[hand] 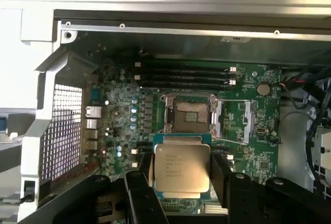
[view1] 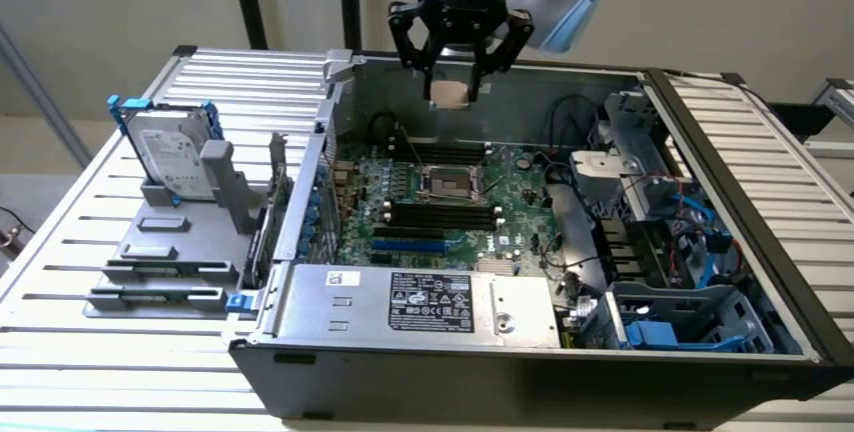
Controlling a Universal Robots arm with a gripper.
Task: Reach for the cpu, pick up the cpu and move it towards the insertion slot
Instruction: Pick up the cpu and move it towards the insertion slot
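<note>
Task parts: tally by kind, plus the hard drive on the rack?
cpu, held in the gripper: 1
insertion slot: 1
hard drive: 1
Total: 3

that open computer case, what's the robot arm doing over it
The arm's pincer is shut on the cpu, holding it in the air above the open computer case. The chip is already picked up and hangs over the green motherboard, near the case's back wall. The insertion slot sits open below it, with its metal frame and dark centre bare; the cpu is not in it yet. A hard drive stands upright outside the case.
</note>
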